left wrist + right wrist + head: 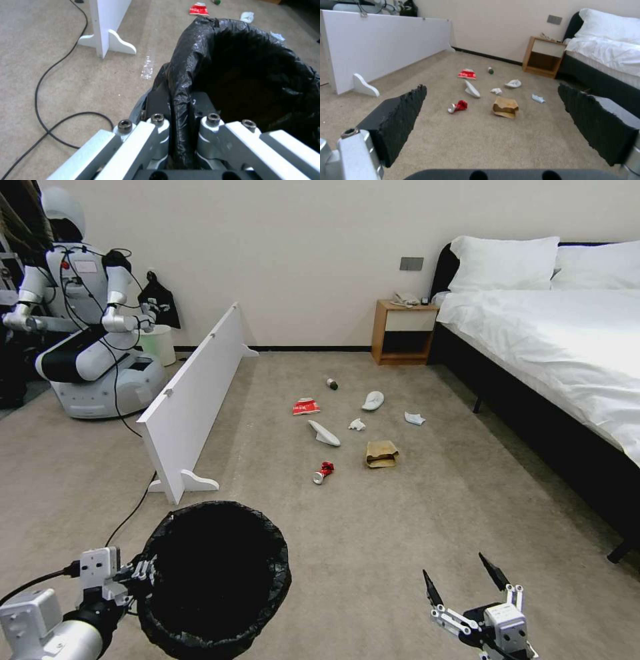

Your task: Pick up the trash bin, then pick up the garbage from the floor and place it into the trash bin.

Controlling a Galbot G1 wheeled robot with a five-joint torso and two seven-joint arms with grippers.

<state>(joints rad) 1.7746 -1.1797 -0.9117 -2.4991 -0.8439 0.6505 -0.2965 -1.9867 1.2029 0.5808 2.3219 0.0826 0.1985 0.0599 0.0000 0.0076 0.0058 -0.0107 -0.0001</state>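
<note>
Left hand [180, 125]: pinching the bag-lined rim of the trash bin [217, 577], low at the robot's left.
Right hand [470, 583]: spread wide, empty, well above the carpet [373, 527].
Bin handling: looks light, stiff plastic; liner slippery, so the rim is the sensible grip.
Garbage, near to far: crushed red can [323, 472], brown paper bag [381, 453], white slipper [324, 433], tissue wad [357, 425], red-white packet [306, 407], green-capped bottle [331, 383].
Garbage handling: likely light, soft, easily crushed.
</note>
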